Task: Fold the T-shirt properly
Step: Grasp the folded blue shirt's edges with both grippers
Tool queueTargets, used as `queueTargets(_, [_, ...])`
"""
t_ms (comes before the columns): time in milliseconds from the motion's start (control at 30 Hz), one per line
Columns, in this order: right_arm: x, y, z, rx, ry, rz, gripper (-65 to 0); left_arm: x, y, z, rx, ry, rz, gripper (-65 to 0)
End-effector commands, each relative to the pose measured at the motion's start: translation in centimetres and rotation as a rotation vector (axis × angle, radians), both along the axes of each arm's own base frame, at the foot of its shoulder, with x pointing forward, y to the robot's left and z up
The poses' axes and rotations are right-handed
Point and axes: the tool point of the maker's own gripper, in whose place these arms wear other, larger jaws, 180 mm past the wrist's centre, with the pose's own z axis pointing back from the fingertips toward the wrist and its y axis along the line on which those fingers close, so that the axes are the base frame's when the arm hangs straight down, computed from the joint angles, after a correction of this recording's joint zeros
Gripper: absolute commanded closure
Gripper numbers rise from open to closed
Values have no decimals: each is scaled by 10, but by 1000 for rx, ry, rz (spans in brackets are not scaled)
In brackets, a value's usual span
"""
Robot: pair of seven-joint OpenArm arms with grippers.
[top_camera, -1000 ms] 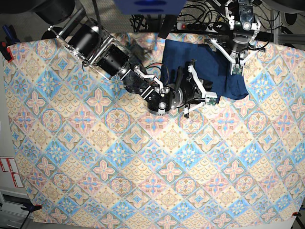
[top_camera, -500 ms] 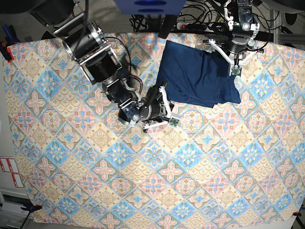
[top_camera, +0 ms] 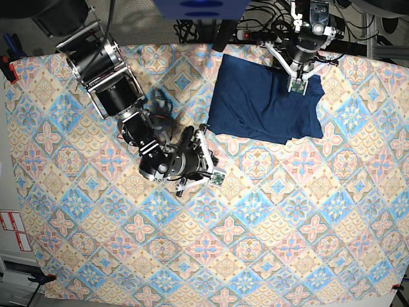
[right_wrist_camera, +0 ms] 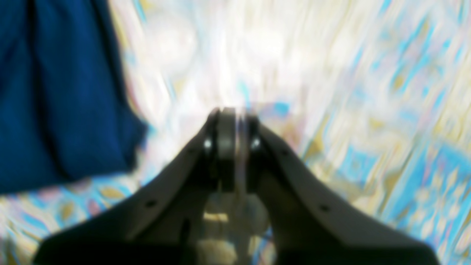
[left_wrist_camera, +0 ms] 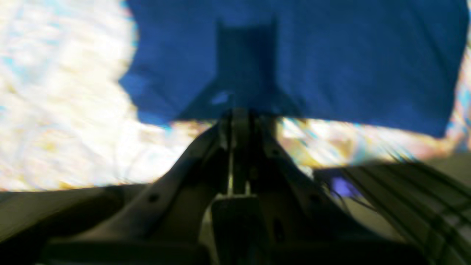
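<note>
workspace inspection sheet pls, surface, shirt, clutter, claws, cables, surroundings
surface: patterned tablecloth covers the table, lying flat.
job's things: navy T-shirt lies folded into a rough rectangle at the far side, lower right corner uneven.
clutter: nothing seen.
claws: left claw shut, above the shirt's far edge, holding nothing; right claw shut and empty, over bare cloth beside the shirt.
cables: black leads and a power strip behind the table's far edge.
surroundings: clamps at the table's edges; red-and-white label at left.

- Near half of the patterned tablecloth lies open.
- Far side, just right of centre, the T-shirt lies on the cloth.
- The right arm crosses the far left.
</note>
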Motion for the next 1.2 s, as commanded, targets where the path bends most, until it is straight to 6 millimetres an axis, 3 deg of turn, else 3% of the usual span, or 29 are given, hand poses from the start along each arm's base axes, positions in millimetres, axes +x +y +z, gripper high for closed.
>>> queueTargets(0, [9,7,14,30,-32,9,-38,4,3,5,13,-24,-5,0])
queueTargets(167, [-6,32,11,71,-1,26,-38,2,5,0,17,-11,0,0])
queueTargets(267, [-17,41,6,85,22,33,-38,15,7,3,23,-26,3,0])
queueTargets(433, [-30,33,-8,26,65,28,-38,22,13,-13,38,67,13,0])
queueTargets(633, [-47,18,-26,-47,117,22,-38,41,21,-25,53,69,20,0])
queueTargets(700, [-54,-3,-38,-90,136,9,-38,48,21,-28,53,68,23,0])
queueTargets(933, [-66,-41,-36,-125,94,2,-38,75,24,-39,51,69,34,0])
queueTargets(1167, [-78,-69,-28,-189,54,13,-38,116,-7,-37,29,31,-54,0])
